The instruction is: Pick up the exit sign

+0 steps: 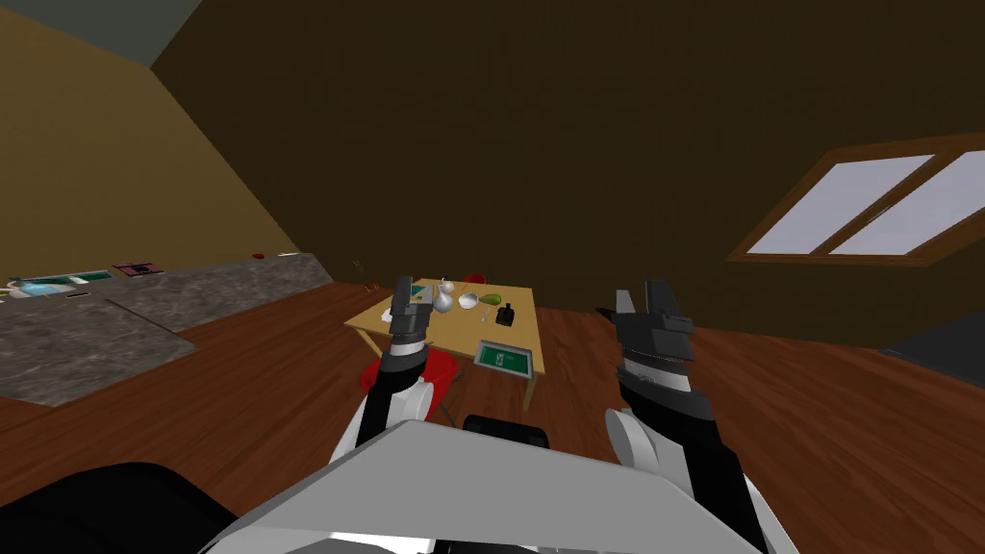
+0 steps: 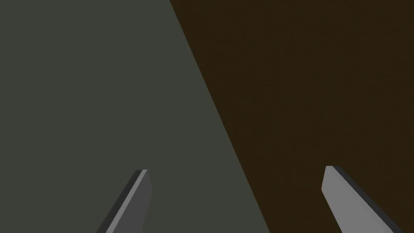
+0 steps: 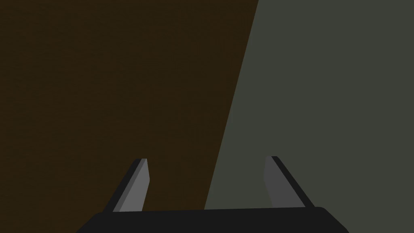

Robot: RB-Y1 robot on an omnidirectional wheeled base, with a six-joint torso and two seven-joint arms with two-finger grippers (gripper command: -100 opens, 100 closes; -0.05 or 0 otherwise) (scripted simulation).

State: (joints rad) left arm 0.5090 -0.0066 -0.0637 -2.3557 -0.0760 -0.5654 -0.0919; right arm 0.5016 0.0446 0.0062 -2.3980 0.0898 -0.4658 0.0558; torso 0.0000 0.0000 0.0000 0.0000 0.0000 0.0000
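Exit sign (image 1: 504, 359) lies on table (image 1: 460, 337); left hand (image 1: 404, 287) and right hand (image 1: 640, 290) upraised, wide.

Small items (image 1: 468, 300) crowd the table (image 1: 462, 335) beyond exit sign (image 1: 505, 359).

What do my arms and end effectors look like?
The left arm and right arm are black with white shells and pale wrist bands. The left end effector and right end effector are dark boxes with two thin grey blade fingers.
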